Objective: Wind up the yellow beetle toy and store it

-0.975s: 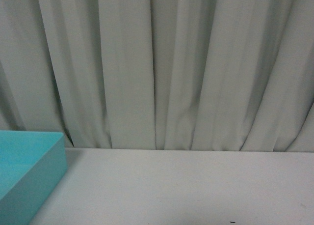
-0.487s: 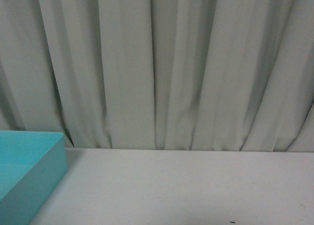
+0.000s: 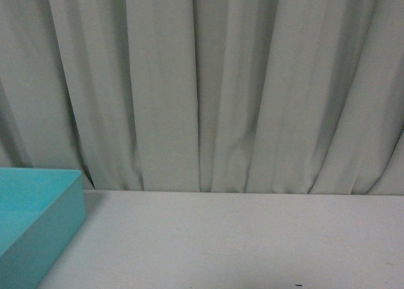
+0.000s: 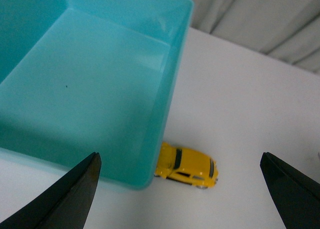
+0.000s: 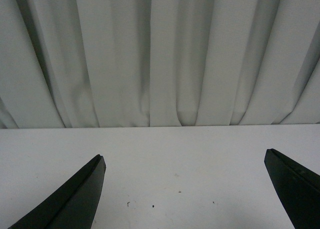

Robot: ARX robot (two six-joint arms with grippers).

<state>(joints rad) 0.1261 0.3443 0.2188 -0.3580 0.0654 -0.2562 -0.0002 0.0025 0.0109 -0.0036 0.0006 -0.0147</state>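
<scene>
Left jaws gape wide over yellow beetle toy (image 4: 186, 167).

A blue-green box (image 3: 38, 219) is seen at the left side of the white table (image 3: 240, 238). The box is open on top, with straight walls and a smooth floor, and one tiny dark dot (image 4: 66, 86) is seen on that floor. A pale grey curtain (image 3: 202, 87) is hung behind the table in long folds, down to its far edge. A few small dark specks (image 5: 152, 205) are seen on the table top.
</scene>
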